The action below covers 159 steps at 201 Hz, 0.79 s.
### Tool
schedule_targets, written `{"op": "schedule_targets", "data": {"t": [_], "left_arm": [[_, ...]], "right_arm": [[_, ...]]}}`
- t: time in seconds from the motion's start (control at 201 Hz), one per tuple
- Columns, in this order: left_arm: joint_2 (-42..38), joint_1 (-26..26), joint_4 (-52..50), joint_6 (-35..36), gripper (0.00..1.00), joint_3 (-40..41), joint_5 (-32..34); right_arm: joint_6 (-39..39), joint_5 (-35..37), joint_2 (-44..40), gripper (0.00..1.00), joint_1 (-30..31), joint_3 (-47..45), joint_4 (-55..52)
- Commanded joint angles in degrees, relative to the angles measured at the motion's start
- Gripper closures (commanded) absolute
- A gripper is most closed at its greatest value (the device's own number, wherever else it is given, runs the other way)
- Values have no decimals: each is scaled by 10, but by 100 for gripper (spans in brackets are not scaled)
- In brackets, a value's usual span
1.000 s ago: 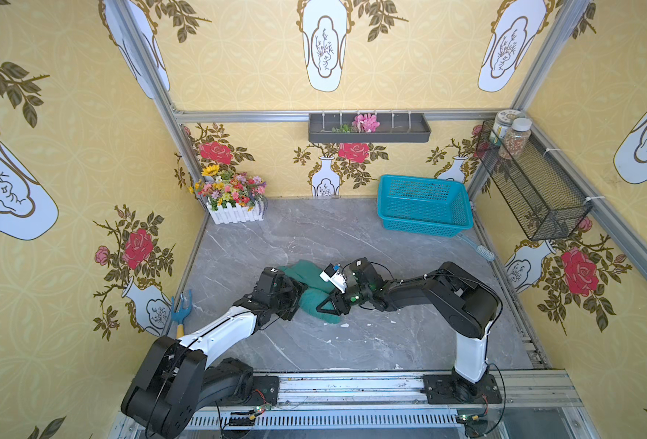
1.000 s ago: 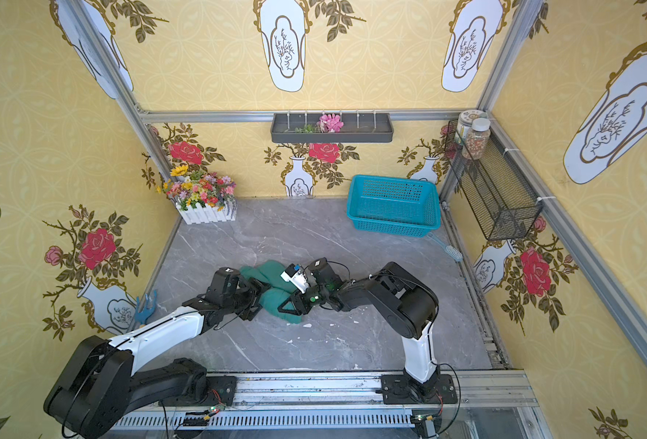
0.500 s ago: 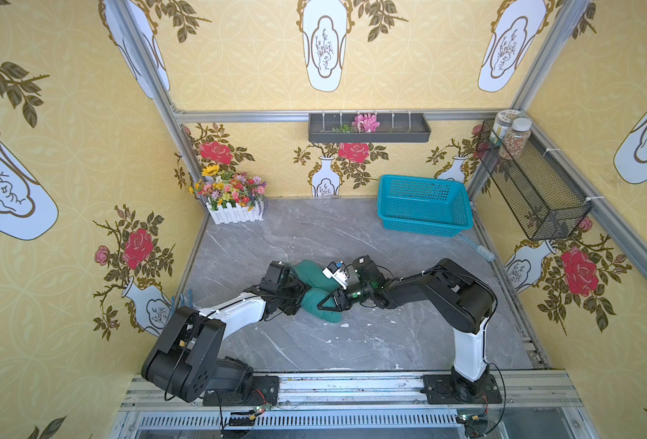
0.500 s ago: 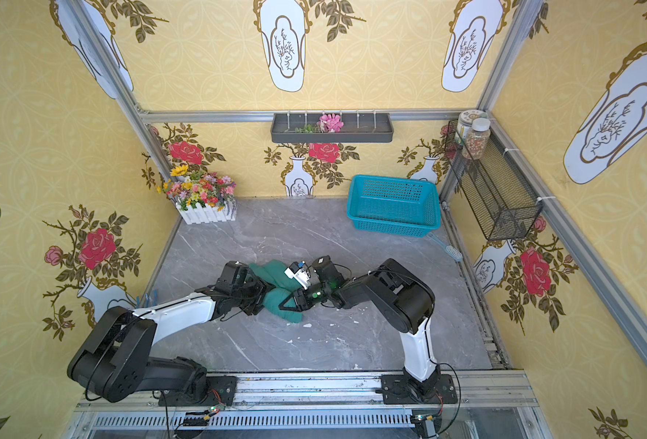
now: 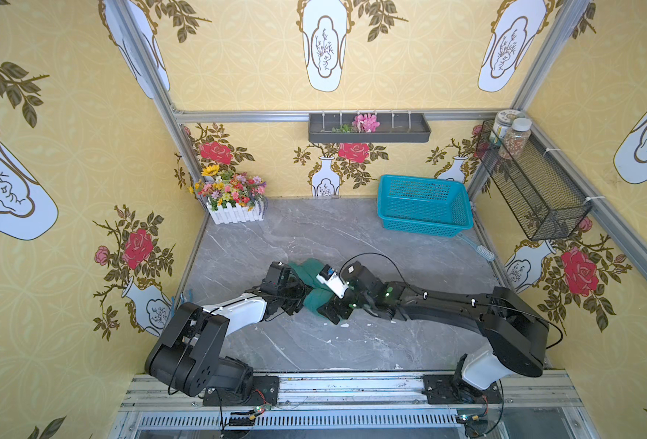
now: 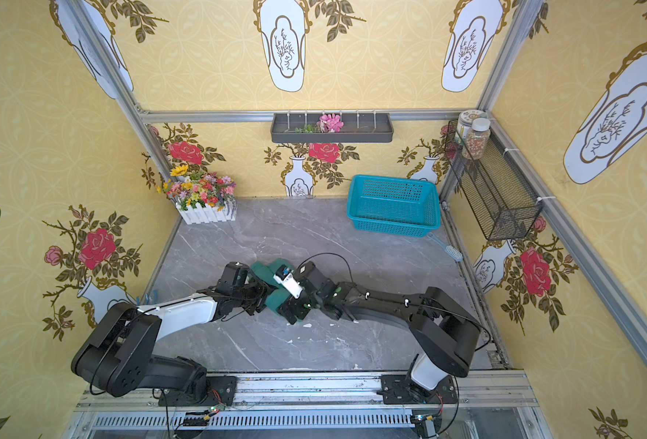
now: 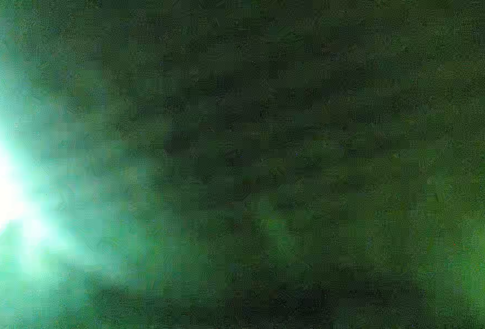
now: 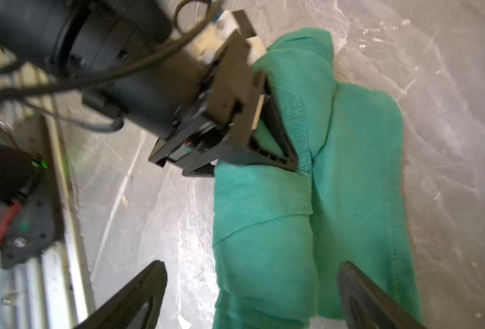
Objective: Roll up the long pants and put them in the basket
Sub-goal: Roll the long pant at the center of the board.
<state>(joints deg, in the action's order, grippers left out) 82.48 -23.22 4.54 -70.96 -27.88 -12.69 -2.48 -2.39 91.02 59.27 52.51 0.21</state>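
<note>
The long pants lie as a dark teal-green rolled bundle in the middle of the grey table, seen in both top views. My left gripper is pushed into the bundle's left side. In the right wrist view its fingertips meet on a fold by a seam, so it is shut on the cloth. Fabric fills the whole left wrist view. My right gripper stands open at the bundle's right end. One finger is over bare table, the other over the flat cloth, and the roll lies between them.
A turquoise basket stands at the back right, with a brush beside it. At the back left stands a flower box. A wire shelf with jars hangs on the right wall. The arms' rail runs along the front.
My right gripper has opened wide and let go of the roll. The left gripper has pushed further into the bundle and narrowed its jaws on the cloth.
</note>
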Motion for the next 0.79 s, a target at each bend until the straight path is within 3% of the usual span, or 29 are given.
{"op": "schedule_targets", "data": {"t": [0.0,0.12,0.259,0.434,0.503,0.643,0.787], "left_arm": [[15,-1,-131,-11,61,15,24],[12,-2,-131,-12,61,18,23],[7,-1,-132,-13,61,20,25],[3,-1,-131,-15,60,21,26],[-1,-2,-132,-16,59,23,25],[-16,-2,-139,-17,54,25,29],[-61,-2,-155,-20,40,17,48]], "right_arm": [[-129,202,9,3,46,-11,20],[-197,272,47,3,84,-15,80],[-245,285,100,3,112,-6,116],[-240,321,175,1,121,31,112],[-217,321,188,9,113,33,105],[-171,297,193,41,93,29,67],[-141,270,175,59,84,13,62]]}}
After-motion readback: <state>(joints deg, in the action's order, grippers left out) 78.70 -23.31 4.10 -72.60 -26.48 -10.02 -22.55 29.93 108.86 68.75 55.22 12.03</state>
